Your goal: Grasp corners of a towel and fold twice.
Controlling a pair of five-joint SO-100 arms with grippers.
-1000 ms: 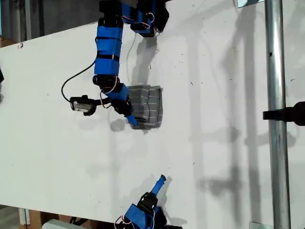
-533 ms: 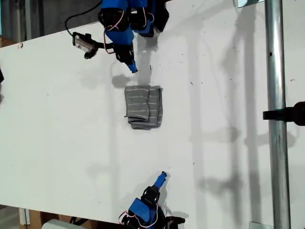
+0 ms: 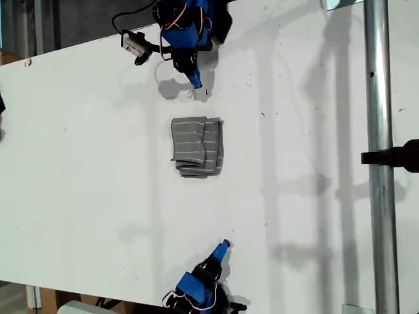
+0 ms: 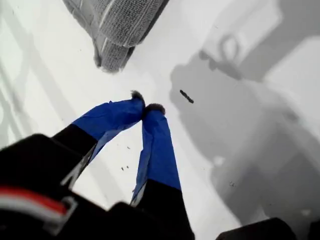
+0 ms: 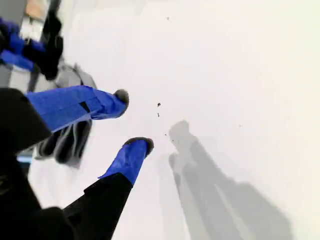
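Exterior view: one white table seen from above, with one towel, two blue arms and one metal pole down the exterior view's right. The towel lies near the table's middle, folded into a small, thick grey rectangle with thin pale stripes and layered edges. My first gripper hangs above the table near the view's top, tip pointing toward the towel but well apart from it. My second gripper is near the view's bottom edge, also well apart from the towel.

First wrist view: my first gripper has its two blue jaws pressed tip to tip, holding nothing. One ribbed, layered end of the towel lies on the table just beyond.

Second wrist view: my second gripper has its jaws spread moderately apart, empty, over bare table. A blurred grey shape sits in the distance.
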